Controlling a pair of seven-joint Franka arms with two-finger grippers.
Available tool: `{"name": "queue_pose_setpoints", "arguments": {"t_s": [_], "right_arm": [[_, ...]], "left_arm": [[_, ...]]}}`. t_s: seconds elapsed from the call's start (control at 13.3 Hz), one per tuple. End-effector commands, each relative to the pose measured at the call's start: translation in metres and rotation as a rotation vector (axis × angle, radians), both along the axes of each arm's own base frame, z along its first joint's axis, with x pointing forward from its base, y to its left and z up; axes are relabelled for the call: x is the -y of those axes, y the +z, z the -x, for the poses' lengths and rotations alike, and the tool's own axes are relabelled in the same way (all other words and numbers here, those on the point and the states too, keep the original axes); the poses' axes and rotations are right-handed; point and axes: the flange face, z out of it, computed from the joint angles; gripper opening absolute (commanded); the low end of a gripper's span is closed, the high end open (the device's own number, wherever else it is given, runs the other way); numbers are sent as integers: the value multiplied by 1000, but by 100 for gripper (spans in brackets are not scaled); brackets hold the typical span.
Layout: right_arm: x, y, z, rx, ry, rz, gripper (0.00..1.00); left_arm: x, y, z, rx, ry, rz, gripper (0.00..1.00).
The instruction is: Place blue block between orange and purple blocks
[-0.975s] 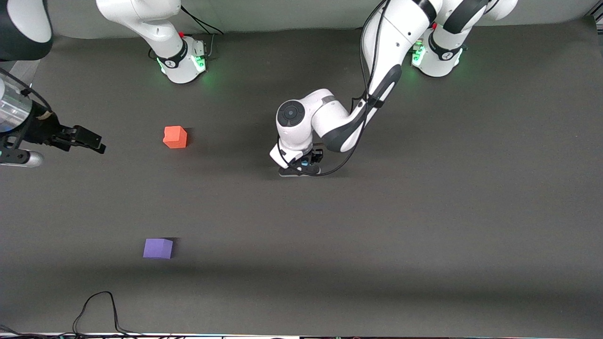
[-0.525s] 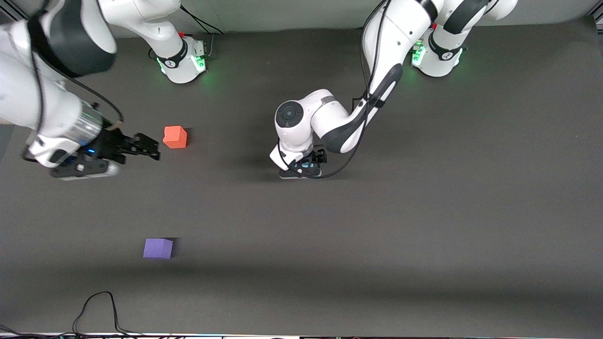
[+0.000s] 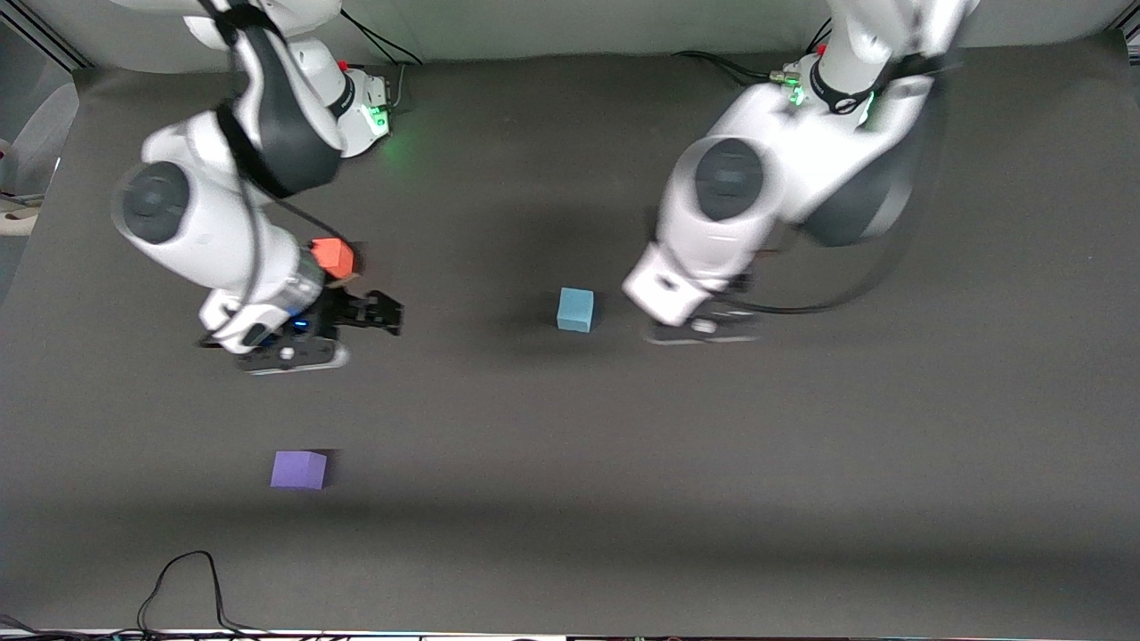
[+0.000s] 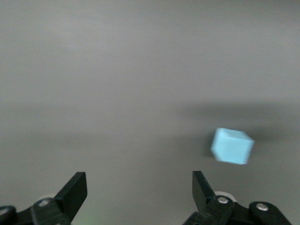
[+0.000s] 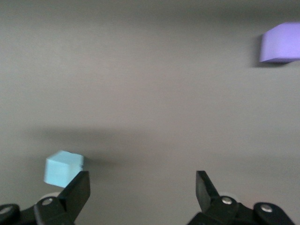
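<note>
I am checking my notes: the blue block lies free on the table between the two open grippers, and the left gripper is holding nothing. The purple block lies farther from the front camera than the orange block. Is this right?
One detail is wrong. The front view shows the purple block nearer to the front camera than the orange block. The rest holds: the blue block lies free, and the left gripper and right gripper are open and empty.

Dark grey table mat (image 3: 802,463), black cable (image 3: 183,583) at its near edge

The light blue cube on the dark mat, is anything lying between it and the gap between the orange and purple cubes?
No object lies on that stretch of mat. The small light blue matte cube sits alone; only the open right gripper hangs there, beside the orange-red cube. The violet-purple cube lies nearer the camera.
</note>
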Motion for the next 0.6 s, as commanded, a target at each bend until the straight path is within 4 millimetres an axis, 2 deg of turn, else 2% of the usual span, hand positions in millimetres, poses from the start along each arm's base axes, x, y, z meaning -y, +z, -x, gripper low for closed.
{"name": "queue_pose_setpoints", "arguments": {"t_s": [0.0, 0.07, 0.22, 0.38, 0.45, 0.53], "right_arm": [[-84, -48, 14, 29, -111, 7, 100], [-115, -72, 23, 48, -136, 14, 100], [-159, -130, 36, 69, -197, 33, 100], [-194, -174, 51, 55, -251, 49, 100], [-208, -192, 61, 49, -271, 61, 100], [-214, -210, 69, 41, -290, 78, 100]], "left_arm": [[-92, 24, -11, -40, -34, 11, 100], [-127, 36, -15, -36, -47, 16, 100], [-190, 60, -19, -8, -46, 25, 100], [-232, 75, -10, 10, -67, 20, 100], [-247, 81, -6, 17, -74, 21, 100], [-258, 85, -3, 23, -72, 20, 100]]}}
